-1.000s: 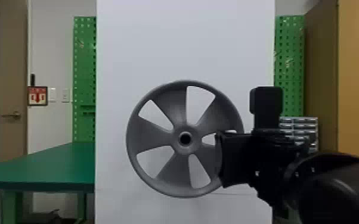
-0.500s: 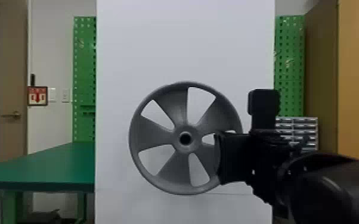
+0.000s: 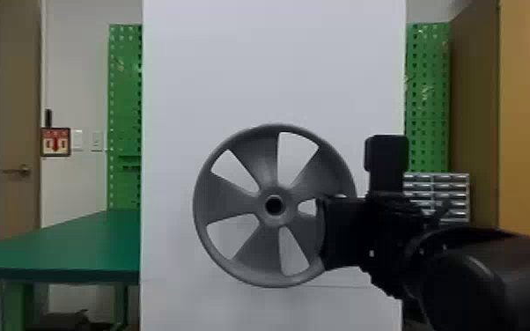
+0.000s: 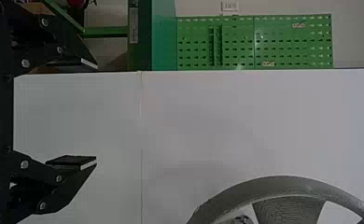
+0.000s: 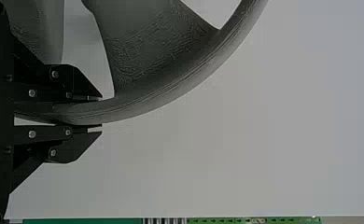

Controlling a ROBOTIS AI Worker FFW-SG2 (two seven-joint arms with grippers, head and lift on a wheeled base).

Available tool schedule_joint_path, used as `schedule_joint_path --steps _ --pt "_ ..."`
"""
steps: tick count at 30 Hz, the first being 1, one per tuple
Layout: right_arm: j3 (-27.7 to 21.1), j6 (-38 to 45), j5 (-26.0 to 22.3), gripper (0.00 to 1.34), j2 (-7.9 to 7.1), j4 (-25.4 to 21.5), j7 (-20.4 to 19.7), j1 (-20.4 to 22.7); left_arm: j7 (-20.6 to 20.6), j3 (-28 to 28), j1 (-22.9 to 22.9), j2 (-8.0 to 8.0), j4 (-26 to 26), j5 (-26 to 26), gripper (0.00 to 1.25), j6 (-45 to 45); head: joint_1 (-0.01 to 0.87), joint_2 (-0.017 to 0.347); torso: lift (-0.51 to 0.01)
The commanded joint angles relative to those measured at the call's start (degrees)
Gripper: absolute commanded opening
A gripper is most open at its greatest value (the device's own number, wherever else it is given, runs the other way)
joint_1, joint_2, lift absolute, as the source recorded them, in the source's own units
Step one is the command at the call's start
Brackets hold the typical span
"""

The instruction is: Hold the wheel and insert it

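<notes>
A white panel (image 3: 277,66) is standing behind the work, and a green table (image 3: 79,251) is showing to its left. In front of the panel, the grey wheel (image 3: 229,204) is facing the head camera. The right gripper (image 3: 332,233) is clamping the right side of its rim, while the left gripper (image 4: 96,113) is holding its fingers wide apart.

Wheel (image 3: 260,206) now slightly farther forward

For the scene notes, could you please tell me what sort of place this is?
Probably a workshop or lab: there is a green workbench, a green pegboard and a small drawer unit.
</notes>
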Motion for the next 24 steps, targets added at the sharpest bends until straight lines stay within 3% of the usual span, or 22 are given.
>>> schedule_joint_path --steps 1,24 --pt "0.1 -1.0 0.2 0.15 0.05 1.7 0.7 -0.4 0.0 -0.1 0.0 0.00 0.0 -0.1 0.71 0.0 0.005 0.094 -0.480" --pt "0.1 -5.5 3.8 0.15 0.05 6.3 4.6 -1.5 0.0 0.0 -0.1 0.00 0.0 -0.1 0.71 0.0 0.005 0.094 -0.480"
